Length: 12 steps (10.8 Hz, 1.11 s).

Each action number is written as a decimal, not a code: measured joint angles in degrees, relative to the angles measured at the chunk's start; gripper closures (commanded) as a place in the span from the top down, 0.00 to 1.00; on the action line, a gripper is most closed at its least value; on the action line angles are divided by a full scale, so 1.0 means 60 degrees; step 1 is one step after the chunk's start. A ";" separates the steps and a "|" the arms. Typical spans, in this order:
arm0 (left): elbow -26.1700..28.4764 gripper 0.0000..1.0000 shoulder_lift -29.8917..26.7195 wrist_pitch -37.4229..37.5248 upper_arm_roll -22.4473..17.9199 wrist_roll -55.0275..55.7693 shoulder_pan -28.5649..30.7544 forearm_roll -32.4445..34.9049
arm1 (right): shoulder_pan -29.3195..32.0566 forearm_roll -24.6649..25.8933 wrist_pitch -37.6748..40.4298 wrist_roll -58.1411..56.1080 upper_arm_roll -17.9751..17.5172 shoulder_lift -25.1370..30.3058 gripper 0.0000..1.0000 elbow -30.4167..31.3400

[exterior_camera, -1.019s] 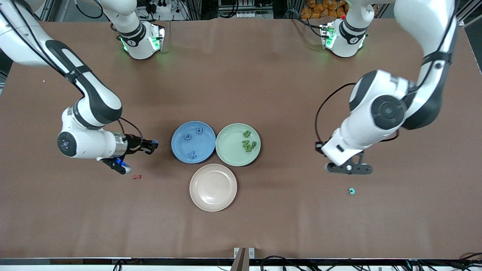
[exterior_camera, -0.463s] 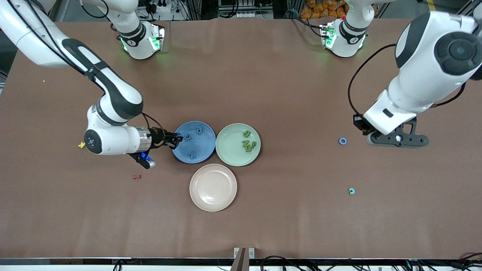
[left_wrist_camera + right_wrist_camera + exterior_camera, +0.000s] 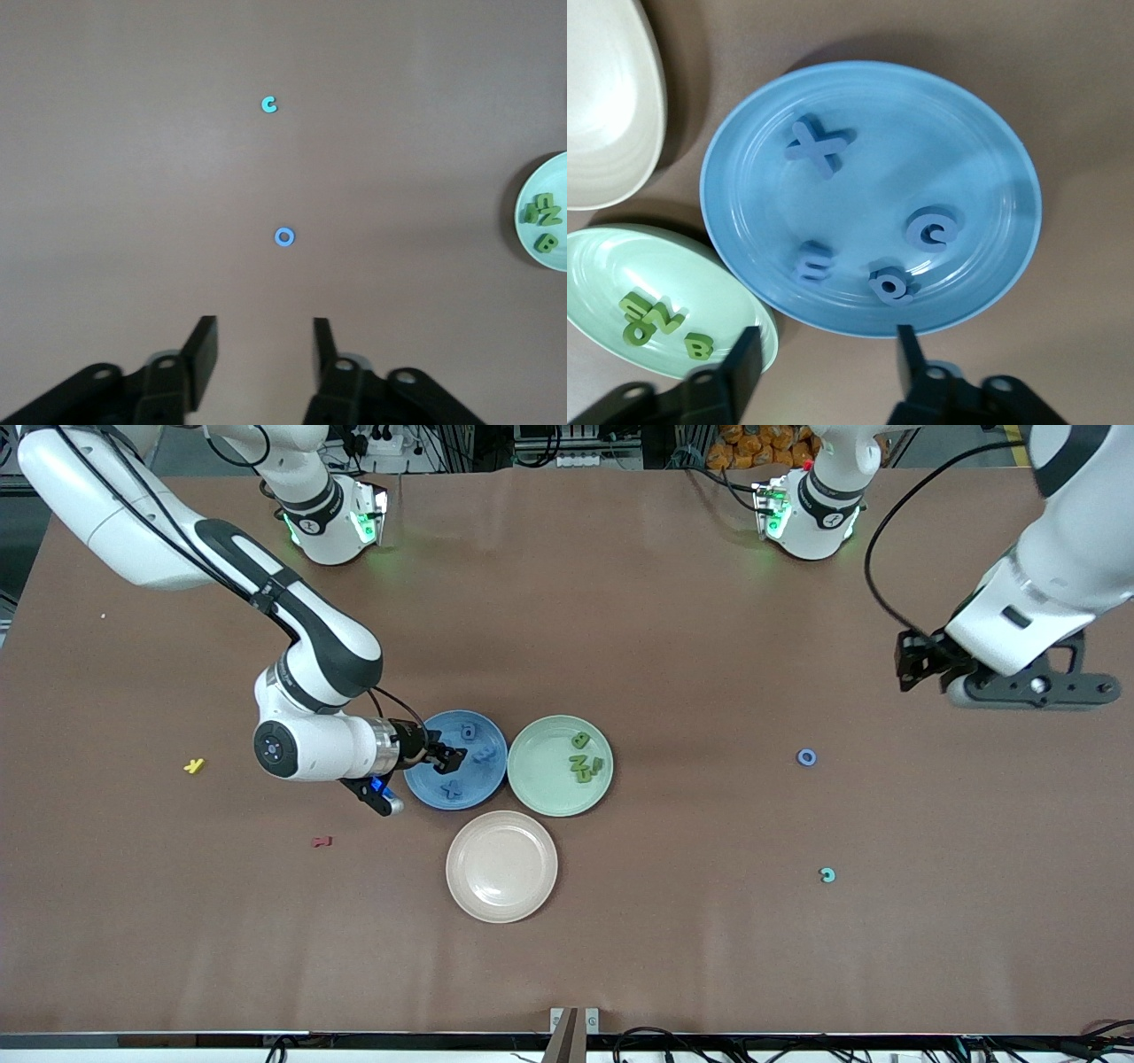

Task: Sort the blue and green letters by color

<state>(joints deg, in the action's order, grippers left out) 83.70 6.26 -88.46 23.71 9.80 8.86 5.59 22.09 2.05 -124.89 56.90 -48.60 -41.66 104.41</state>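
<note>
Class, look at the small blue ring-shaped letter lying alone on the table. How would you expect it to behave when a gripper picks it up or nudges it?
The blue O lies flat on the brown table, so it would probably slide, not roll. It looks chunky and solid, so likely stiff. Being tiny beside the green plate, it is probably light and could skid away from open fingers.

Bright even overhead light, soft shadows, pics sharp
</note>
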 measured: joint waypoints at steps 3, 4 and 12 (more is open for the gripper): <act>0.0007 1.00 -0.0602 0.0485 -0.0012 -0.0503 0.0352 -0.0249 | 0.0016 0.0167 -0.0014 -0.0068 0.0126 -0.0002 1.00 -0.0047; 0.0010 1.00 -0.0753 0.0581 -0.0016 -0.0516 0.0584 -0.0494 | 0.0048 0.0600 -0.0014 -0.0117 0.0139 -0.0002 1.00 -0.0063; 0.0077 1.00 -0.1106 0.0616 -0.2828 -0.0638 -0.1489 -0.0741 | -0.0648 0.1078 0.0858 -0.4563 0.2736 0.1386 1.00 -0.0220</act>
<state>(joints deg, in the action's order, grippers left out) 84.17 -0.37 -84.76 6.74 5.97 -0.07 1.14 18.21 8.52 -119.75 29.52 -32.18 -33.34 103.09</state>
